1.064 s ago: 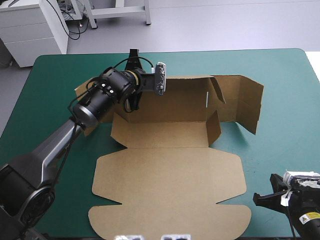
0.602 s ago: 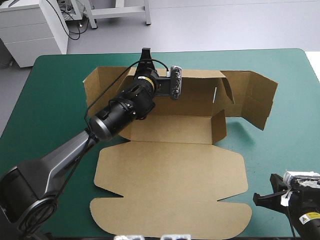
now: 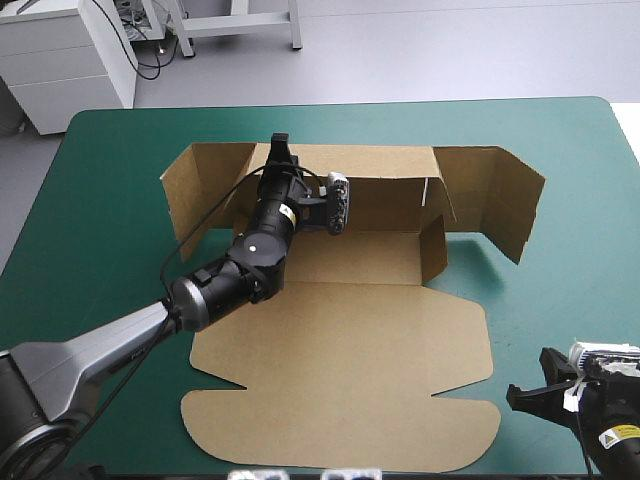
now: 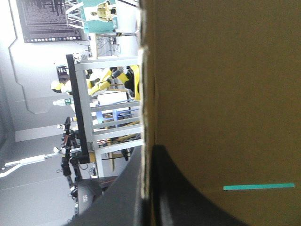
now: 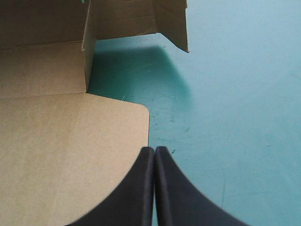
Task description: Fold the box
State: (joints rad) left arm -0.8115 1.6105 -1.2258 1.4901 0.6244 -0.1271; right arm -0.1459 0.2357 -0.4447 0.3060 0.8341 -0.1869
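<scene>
The brown box [image 3: 340,340] lies mid-table with its lid panel flat toward the near edge. Its back wall [image 3: 385,185] stands upright, and side flaps are raised at both ends. My left gripper [image 3: 279,148] is shut on the back wall's top edge, left of the middle. In the left wrist view the board [image 4: 225,94] runs edge-on between the black fingers [image 4: 178,197]. My right gripper [image 3: 532,392] rests low at the table's near right corner, off the box. In its own view the right gripper [image 5: 154,149] is shut on nothing, just beside the lid's rounded corner [image 5: 136,113].
The right end flap [image 3: 500,200] sticks out at an angle over the teal-green cover [image 3: 570,260]. A short inner flap [image 3: 432,250] stands at the base's right end. Bare cover [image 5: 225,94] shows to the right of the box and ahead of the right gripper.
The left arm swung over the box with the back wall's edge in its grip. The wall and the left end flap now stand more upright. The right arm has not moved.
</scene>
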